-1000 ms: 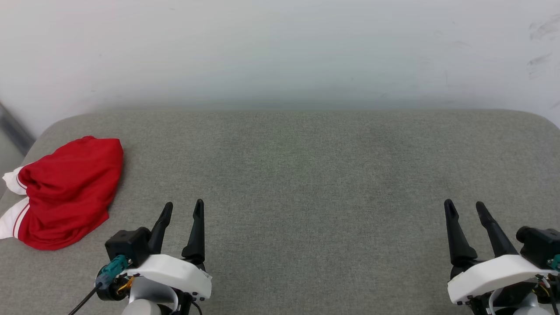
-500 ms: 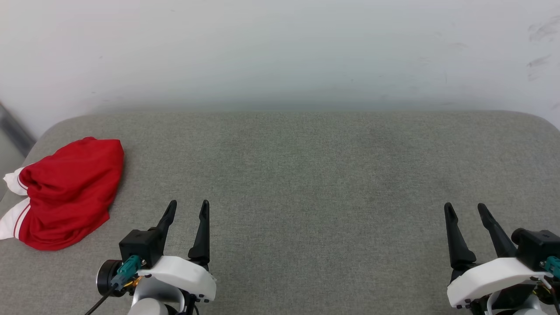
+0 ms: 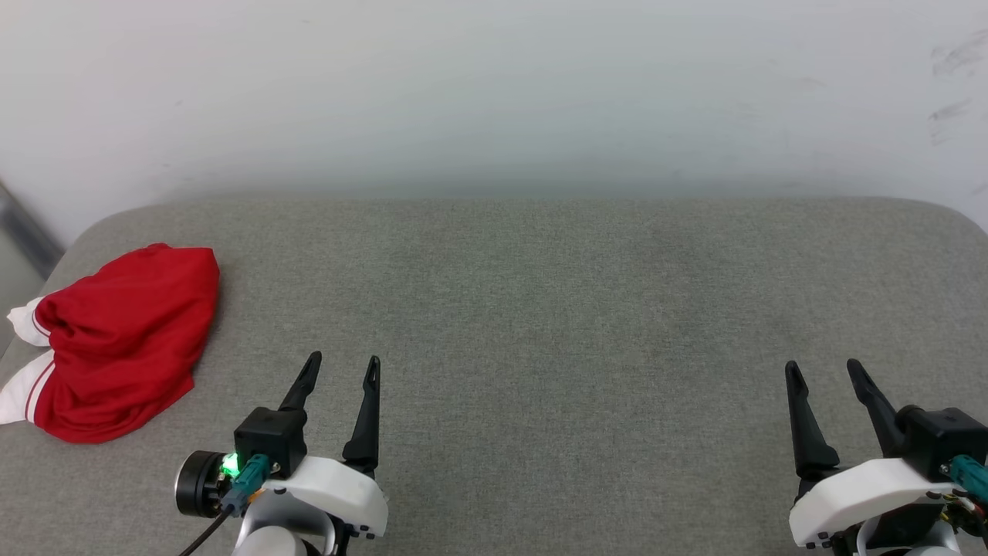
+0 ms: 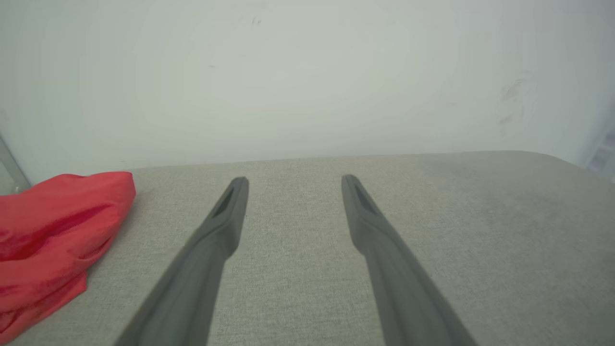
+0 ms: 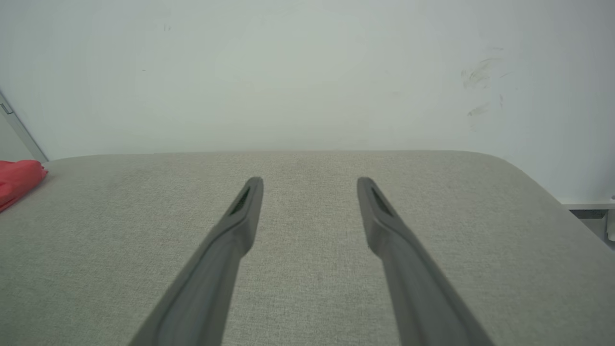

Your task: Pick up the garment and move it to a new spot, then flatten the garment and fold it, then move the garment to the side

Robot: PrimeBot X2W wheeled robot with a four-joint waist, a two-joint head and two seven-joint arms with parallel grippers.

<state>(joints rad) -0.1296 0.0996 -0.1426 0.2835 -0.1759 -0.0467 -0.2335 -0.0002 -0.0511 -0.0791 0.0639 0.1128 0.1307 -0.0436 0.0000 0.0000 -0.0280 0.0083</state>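
You found the garment lying bunched in a red heap. White sleeve fabric with red striping showed at the edge farthest from the left gripper. The garment lay to the outer left of that gripper, roughly level with its fingertips and well apart from both fingers. Nothing touched it. In the left wrist view the garment sat to the left of the left finger, clear of it.

From the right gripper the garment lay far to the left, beyond the left gripper. In the right wrist view a red corner of the garment appeared at the left edge.

You saw both grippers with their jaws spread wide and nothing between the fingers. Each pointed forward over the grey fabric surface, and the two stood well apart from each other. You could tell that no fingertip touched the fabric.

A green light glowed on the left wrist housing, behind the left gripper. Ahead of both grippers stood the pale wall, with dark scuff marks ahead and to the right of the right gripper.
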